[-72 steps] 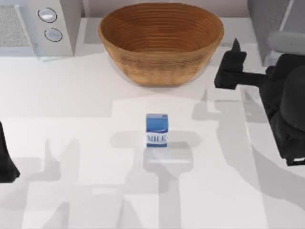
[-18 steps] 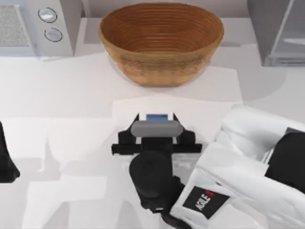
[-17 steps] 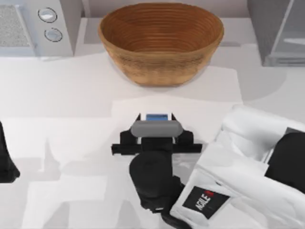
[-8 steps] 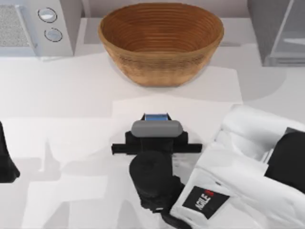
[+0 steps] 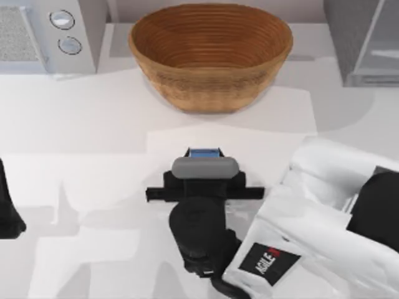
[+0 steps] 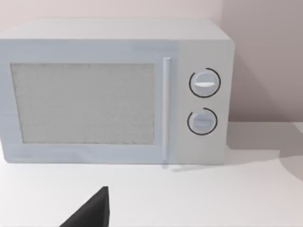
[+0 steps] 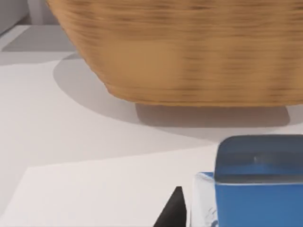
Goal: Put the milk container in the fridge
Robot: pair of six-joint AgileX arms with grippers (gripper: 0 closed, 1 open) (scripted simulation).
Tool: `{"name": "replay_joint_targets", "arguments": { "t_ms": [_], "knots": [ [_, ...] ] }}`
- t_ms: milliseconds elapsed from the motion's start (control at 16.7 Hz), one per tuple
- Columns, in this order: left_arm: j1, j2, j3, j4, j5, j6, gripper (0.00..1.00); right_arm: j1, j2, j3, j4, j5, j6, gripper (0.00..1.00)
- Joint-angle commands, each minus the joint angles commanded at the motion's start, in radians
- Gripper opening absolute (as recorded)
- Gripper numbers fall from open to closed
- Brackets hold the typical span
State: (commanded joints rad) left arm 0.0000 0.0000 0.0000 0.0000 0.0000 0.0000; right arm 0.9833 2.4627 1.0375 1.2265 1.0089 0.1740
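A white bench (image 5: 93, 124) fills the top view. At its back sit three large things: a pale grey microwave (image 5: 37, 37) with two round knobs at the left, a wide woven basket (image 5: 211, 56) in the middle, and the dark grey fridge (image 5: 365, 40) with its pale glassy door at the right corner, cut off by the frame edge.

The right arm reaches across the front of the bench from the right. Its right hand (image 5: 204, 156) sits at the bench centre, just in front of the basket, directly over the milk container (image 5: 204, 152). The fingers look drawn in against the carton's two sides, so the hand appears clamped on it, though the wrist housing covers the contact itself. The carton appears upright on the bench.

The left hand (image 5: 9, 205) is parked at the left edge; I cannot tell whether its fingers are apart or together.

The step in hand looks like securing the grip before lifting. To do it well, squeeze squarely on opposite faces, lift straight up so the carton does not tip, then swing right, clear of the basket rim.

Hard to judge: the carton's lettering is hidden under the hand, and the right wrist view (image 7: 258, 184) cuts off its lower body.
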Motion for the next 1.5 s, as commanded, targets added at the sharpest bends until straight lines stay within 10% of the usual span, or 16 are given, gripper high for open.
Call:
{"name": "replay_joint_targets", "arguments": {
  "t_ms": [1140,1500],
  "knots": [
    [0.0,0.0,0.0,0.0,0.0,0.0,1.0,-0.01,-0.488,0.001,-0.507,-0.014,0.007,0.0],
    [0.0,0.0,0.0,0.0,0.0,0.0,1.0,-0.247,-0.761,-0.234,-0.763,-0.217,-0.024,0.0]
  ]
}}
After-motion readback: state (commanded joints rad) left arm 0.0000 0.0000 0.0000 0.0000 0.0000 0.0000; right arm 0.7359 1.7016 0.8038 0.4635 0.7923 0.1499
